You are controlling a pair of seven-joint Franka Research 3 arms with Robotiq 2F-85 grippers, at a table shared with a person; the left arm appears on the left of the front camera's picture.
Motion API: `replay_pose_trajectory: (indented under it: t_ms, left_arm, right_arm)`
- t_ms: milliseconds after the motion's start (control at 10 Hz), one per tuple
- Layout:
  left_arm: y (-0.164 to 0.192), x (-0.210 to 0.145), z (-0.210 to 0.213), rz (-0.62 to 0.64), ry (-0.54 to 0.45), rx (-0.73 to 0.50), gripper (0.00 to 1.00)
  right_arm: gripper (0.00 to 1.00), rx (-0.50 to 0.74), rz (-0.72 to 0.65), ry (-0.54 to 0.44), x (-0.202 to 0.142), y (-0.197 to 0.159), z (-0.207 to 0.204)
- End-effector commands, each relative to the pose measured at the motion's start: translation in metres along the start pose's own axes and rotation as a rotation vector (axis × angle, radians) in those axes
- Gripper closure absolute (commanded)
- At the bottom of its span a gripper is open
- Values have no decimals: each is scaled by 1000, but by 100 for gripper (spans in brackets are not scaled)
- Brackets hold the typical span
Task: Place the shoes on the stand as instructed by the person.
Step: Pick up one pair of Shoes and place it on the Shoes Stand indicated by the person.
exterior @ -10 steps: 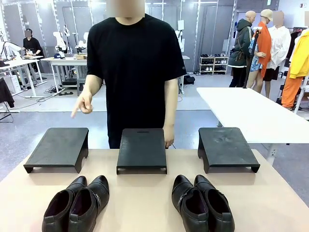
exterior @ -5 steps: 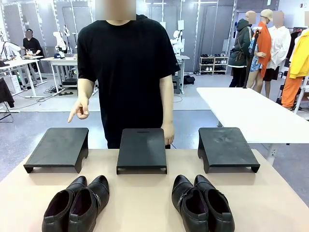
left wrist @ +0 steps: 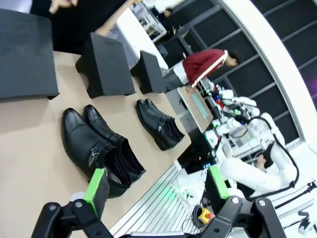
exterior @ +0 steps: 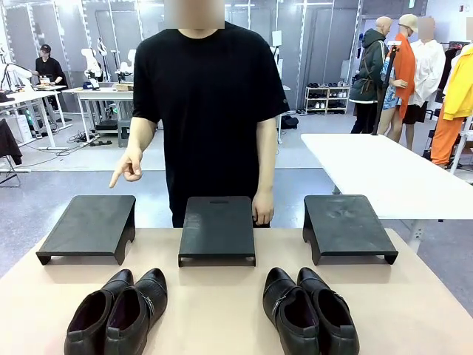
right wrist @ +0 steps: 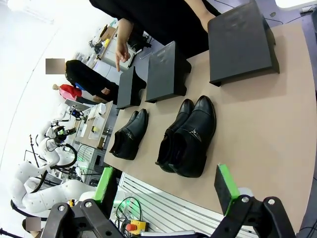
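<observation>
Hand [exterior: 127, 167] pointing toward left stand [exterior: 92, 224]; left pair [exterior: 118, 309] just in front of it, toes toward it, nearer the released left gripper [left wrist: 157, 182]; right gripper [right wrist: 165, 184] released too

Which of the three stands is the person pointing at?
The stand at the robot's left: the person's hand points down toward it, not the middle stand or right stand.

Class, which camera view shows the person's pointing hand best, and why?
The front view: the pointing hand is seen square-on, index finger angled down toward the left stand. The right wrist view shows the hand small and far off, finger down. The left wrist view has a cropped hand at its top edge.
</observation>
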State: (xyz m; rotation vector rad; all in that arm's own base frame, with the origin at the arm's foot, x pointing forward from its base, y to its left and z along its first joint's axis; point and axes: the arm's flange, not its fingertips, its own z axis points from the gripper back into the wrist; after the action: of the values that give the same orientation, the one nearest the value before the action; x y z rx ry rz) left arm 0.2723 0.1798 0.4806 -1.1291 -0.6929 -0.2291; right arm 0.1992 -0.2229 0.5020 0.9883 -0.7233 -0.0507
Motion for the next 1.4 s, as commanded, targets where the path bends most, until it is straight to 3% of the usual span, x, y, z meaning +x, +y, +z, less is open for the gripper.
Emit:
replay_pose_trajectory:
  t_ms: [0, 200, 600, 1000, 1300]
  left_arm:
    - [-50, 18, -42, -63, 172, 46, 0]
    - [-100, 35, -106, -58, 373, 126, 0]
    - [-151, 30, -234, 16, 750, 432, 0]
    - [-133, -3, -301, 17, 884, 792, 0]
    - [-106, -41, -325, 13, 865, 964, 0]
  right_arm:
    - [0, 11, 21, -5, 2, 0, 2]
    - [0, 11, 21, -5, 2, 0, 2]
    - [0, 11, 21, -5, 2, 0, 2]
    - [0, 11, 21, -5, 2, 0, 2]
    - [0, 11, 21, -5, 2, 0, 2]
